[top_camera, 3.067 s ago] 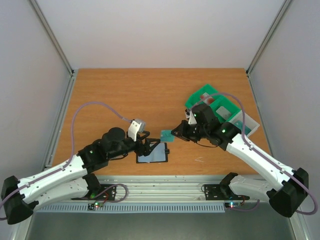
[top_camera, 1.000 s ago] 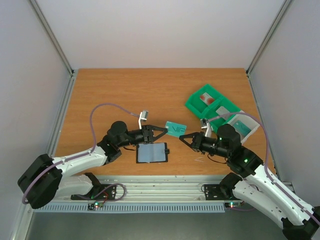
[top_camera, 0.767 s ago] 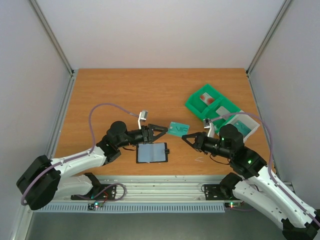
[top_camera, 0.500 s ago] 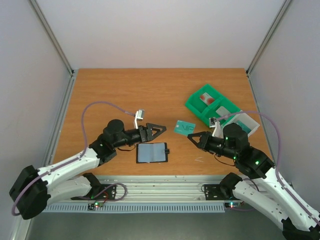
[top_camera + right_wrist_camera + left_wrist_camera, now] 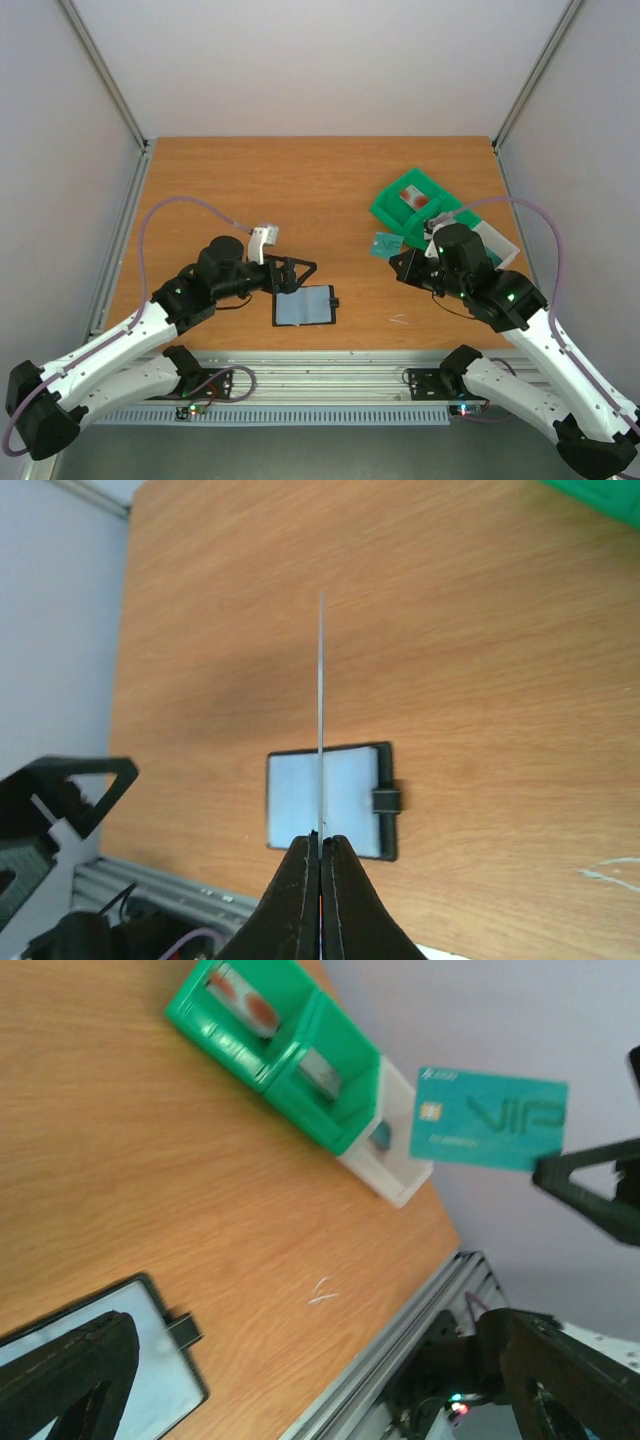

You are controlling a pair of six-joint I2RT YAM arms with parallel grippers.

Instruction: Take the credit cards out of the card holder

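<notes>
The card holder [image 5: 303, 306] lies open on the table, black rim, blue-grey lining up; it also shows in the left wrist view [image 5: 160, 1360] and the right wrist view [image 5: 350, 795]. My right gripper [image 5: 400, 260] is shut on the teal-green credit card [image 5: 384, 245], held in the air beside the green tray. The card shows flat in the left wrist view [image 5: 488, 1120] and edge-on in the right wrist view [image 5: 321, 700], clamped at its bottom edge [image 5: 320, 845]. My left gripper [image 5: 295, 275] is open and empty, high above the holder's far-left edge. A pale card with a red mark [image 5: 412, 197] lies in the tray.
A green compartmented tray [image 5: 425, 215] with a white end section [image 5: 497, 250] stands at the right; it also shows in the left wrist view [image 5: 300, 1060]. The aluminium rail [image 5: 330, 375] runs along the table's near edge.
My right gripper has carried the teal card right and back, from beside the left gripper to next to the green tray. My left gripper has drawn back left toward the holder.
</notes>
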